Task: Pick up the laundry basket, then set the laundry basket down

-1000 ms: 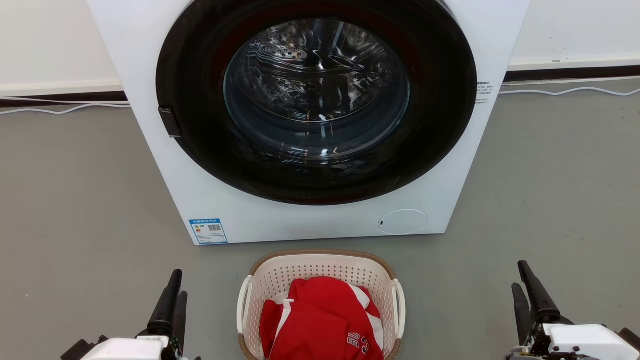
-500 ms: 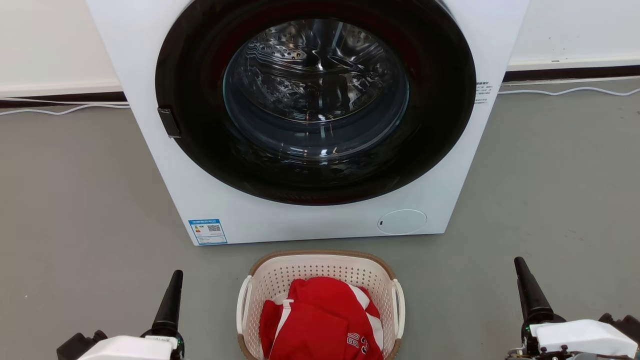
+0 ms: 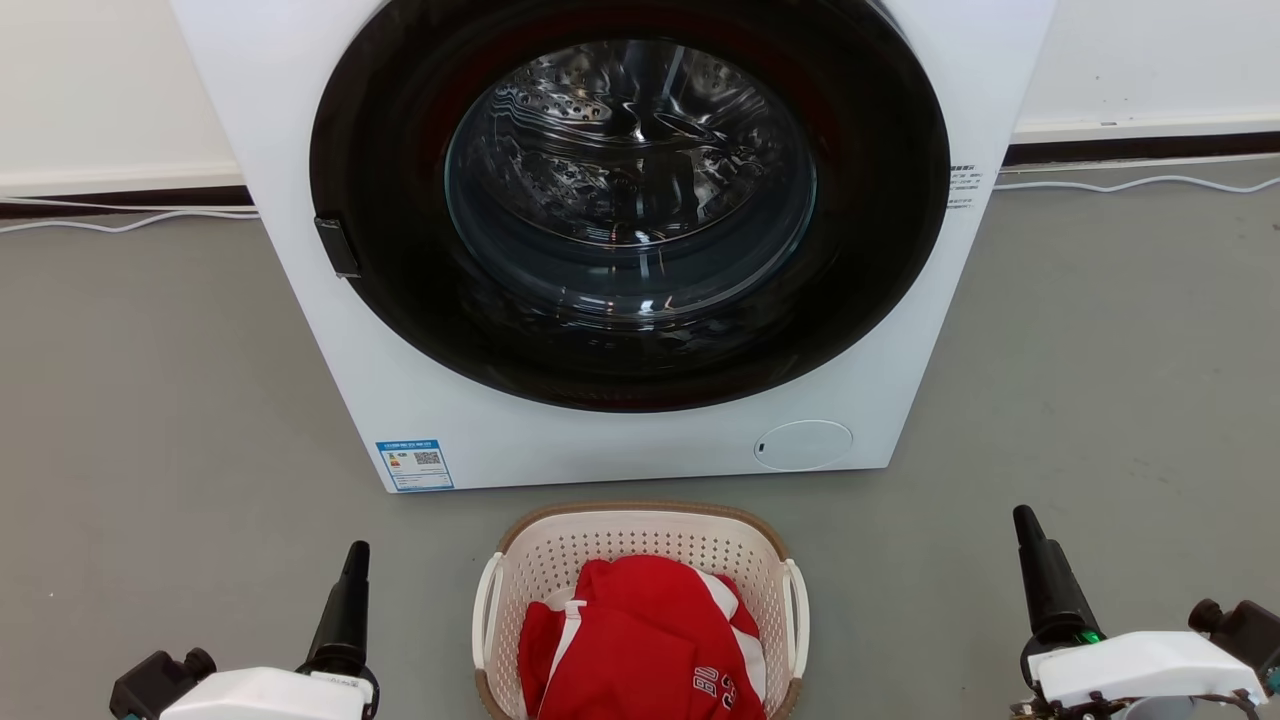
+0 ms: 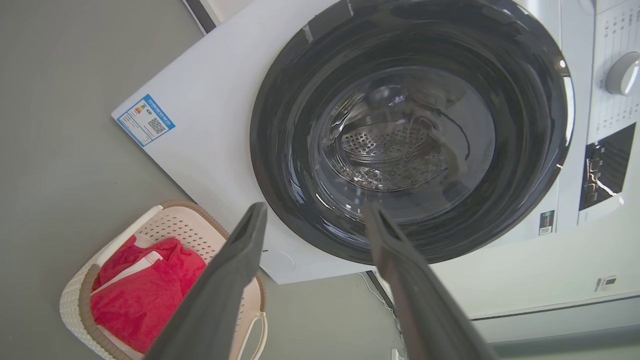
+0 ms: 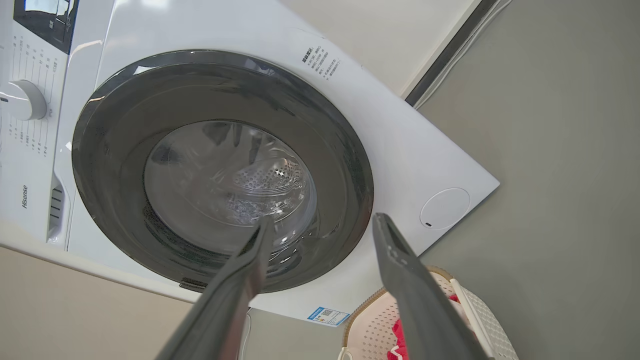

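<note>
Big white washing machine point(image 3: 600, 450) looms at the back. Just before it on the floor point(image 3: 150, 400) sits the laundry basket point(image 3: 640, 545), red clothes point(image 3: 640, 640) heaped inside. The left gripper point(image 4: 315, 210) and right gripper point(image 5: 320, 220) flank it, well clear, jaws apart, empty. Danger: an uneven lift on those thin handles point(image 3: 482, 610) could tip the clothes out, or bump the machine. Wrist cameras reveal each finger gap; from the head camera each gripper reads as one dark spike.

Near end of laundry basket point(image 3: 560, 560) (head view) off-frame
</note>
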